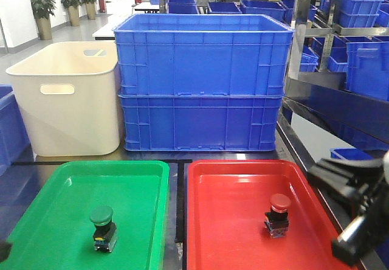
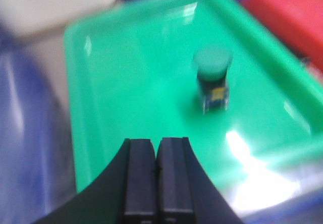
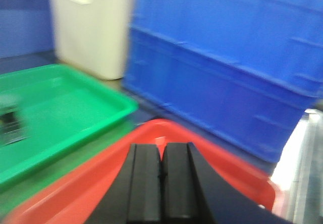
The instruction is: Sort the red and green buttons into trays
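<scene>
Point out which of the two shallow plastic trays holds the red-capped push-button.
The glossy red plastic tray, on the right beside the green plastic tray. The red mushroom-cap push-button stands upright in it; the green tray holds the green-capped push-button.

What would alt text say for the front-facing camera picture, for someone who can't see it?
A green button stands upright in a green tray and a red button stands upright in the red tray beside it. Behind them sit two stacked blue crates and a cream tub; a dark robot arm enters at lower right.
</scene>
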Controlling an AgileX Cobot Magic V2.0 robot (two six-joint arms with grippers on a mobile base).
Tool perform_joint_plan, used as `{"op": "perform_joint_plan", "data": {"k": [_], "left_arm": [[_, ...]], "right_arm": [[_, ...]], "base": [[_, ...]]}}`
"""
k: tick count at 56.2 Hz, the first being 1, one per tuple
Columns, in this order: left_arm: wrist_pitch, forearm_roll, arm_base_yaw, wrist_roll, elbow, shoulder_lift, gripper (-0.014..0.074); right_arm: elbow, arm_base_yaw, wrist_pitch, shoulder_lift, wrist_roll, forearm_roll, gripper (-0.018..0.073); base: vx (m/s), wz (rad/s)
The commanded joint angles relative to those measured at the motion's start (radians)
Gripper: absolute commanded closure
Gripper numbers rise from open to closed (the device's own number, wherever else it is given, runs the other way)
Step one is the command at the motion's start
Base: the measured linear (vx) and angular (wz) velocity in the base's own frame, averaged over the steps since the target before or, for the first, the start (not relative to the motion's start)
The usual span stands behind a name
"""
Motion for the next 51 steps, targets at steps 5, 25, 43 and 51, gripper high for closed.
{"op": "perform_joint_plan", "data": {"k": [5,25,43,51], "left_arm": [[0.045,-0.116,-0.004,0.042,0.044,-0.181,0.0602],[-0.012,-0.223,-0.004,0.050,0.176,-0.493,0.0602],[-0.014,-0.223,-0.004,0.050,0.176,-0.505,0.0602],[-0.033,-0.211,-0.004,0.062,0.195,-0.506,0.0602]], "right_arm": [[0.044,-0.006,-0.046,-0.112,0.236,-0.100,0.0569],[0.186,-0.006,0.112,-0.231,0.238,-0.100,0.0568],[0.186,-0.006,0.112,-0.231,0.237,-0.100,0.0568],[0.186,-0.006,0.112,-0.231,0.237,-0.100,0.0568]], "base": [[0.00,0.00],[0.00,0.00],[0.00,0.00],[0.00,0.00]]}}
